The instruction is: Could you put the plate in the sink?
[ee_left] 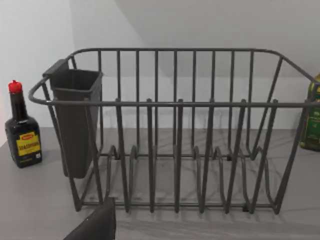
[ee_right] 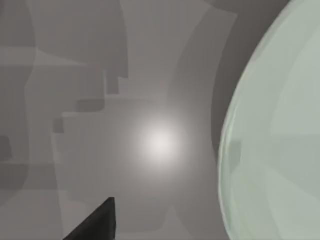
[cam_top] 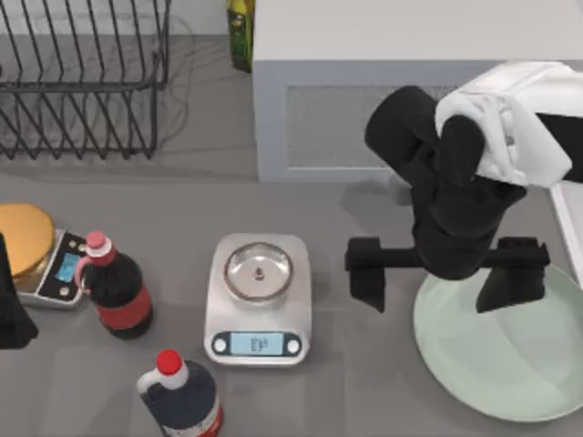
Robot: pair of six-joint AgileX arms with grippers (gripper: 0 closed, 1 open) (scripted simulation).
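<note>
My right gripper (cam_top: pixel 444 273) hangs over the desk (cam_top: pixel 346 382) at the left edge of the plate (cam_top: pixel 510 360), fingers spread wide: one finger (cam_top: pixel 367 271) is over bare desk beside the plate, the other (cam_top: pixel 512 273) over the plate's upper part. I can't tell whether either touches it. The plate lies flat at the desk's right side, partly cut off by the frame edge. In the right wrist view the plate (ee_right: pixel 280 130) takes up one side, with grey desk beside it. The sink (cam_top: pixel 571 223) shows as a thin white sliver at the right edge, just above the plate. My left arm (cam_top: pixel 11 305) sits at the far left edge; I cannot tell how its fingers stand. Its wrist view faces the rack (ee_left: pixel 175 130). The scale (cam_top: pixel 259 299) stands left of the plate.
</note>
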